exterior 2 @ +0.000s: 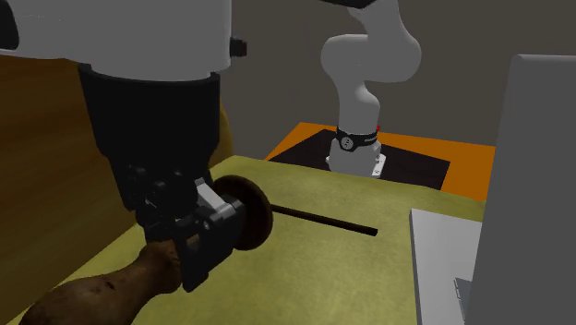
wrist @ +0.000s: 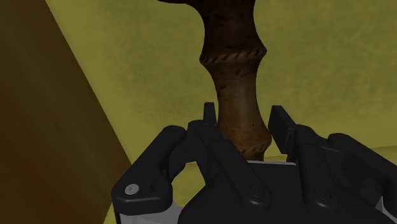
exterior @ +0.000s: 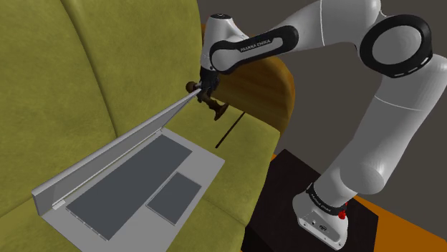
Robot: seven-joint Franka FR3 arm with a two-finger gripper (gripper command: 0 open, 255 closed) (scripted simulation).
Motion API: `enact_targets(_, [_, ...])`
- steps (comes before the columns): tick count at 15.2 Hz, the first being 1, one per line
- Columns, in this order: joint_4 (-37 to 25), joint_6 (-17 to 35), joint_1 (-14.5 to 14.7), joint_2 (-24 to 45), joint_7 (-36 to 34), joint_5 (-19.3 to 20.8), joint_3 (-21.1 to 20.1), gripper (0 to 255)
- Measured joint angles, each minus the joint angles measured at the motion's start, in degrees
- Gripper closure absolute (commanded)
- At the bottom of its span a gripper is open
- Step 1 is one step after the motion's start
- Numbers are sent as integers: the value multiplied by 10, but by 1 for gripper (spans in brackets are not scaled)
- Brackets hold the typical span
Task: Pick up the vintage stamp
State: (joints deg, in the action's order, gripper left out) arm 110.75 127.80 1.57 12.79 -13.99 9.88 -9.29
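- Sofa [exterior: 43, 107] cushion, olive and soft-looking, is the work surface. It probably gives little firm backing, so a push down on anything beside the laptop [exterior: 136, 182] may sink or tip it.
- Just right of the laptop's raised screen edge, in the shoulder view, is the stamp [exterior: 213, 107], a turned brown handle on a dark round base. It lies on its side or nearly so. I cannot tell whether it rests on the cushion or hangs clear of it.
- The gripper [wrist: 245, 122] sits over the stamp, close by the laptop's screen top. Its jaws are parted, one on each side of the handle and close against it. A thin sliver of cushion shows at one side, so I judge the handle bracketed but not clenched.
- Risk: the handle is waisted and rounded. A pinch landing on a bulge could squirt it out lengthwise, or the base end could swing down and twist in the grasp.
- Risk: the hand is very near the laptop's screen. A lift that drifts toward the laptop could knock the screen or drag the stamp along its edge.
- Right of the laptop, just past the stamp, a thin dark rod [exterior: 231, 131] lies on the cushion. A dropped stamp could land on it or roll against it.
- Farther right of the laptop comes the brown armrest [exterior: 276, 86]. Beyond it the black stand [exterior: 286, 179] sits on an orange floor [exterior: 401, 229], with a plain grey wall [exterior 2: 277, 74] behind.
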Motion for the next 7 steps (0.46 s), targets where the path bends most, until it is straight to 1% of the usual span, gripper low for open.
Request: enact_targets(7, [-27,-46,-1,-21,10,-9,-2,255])
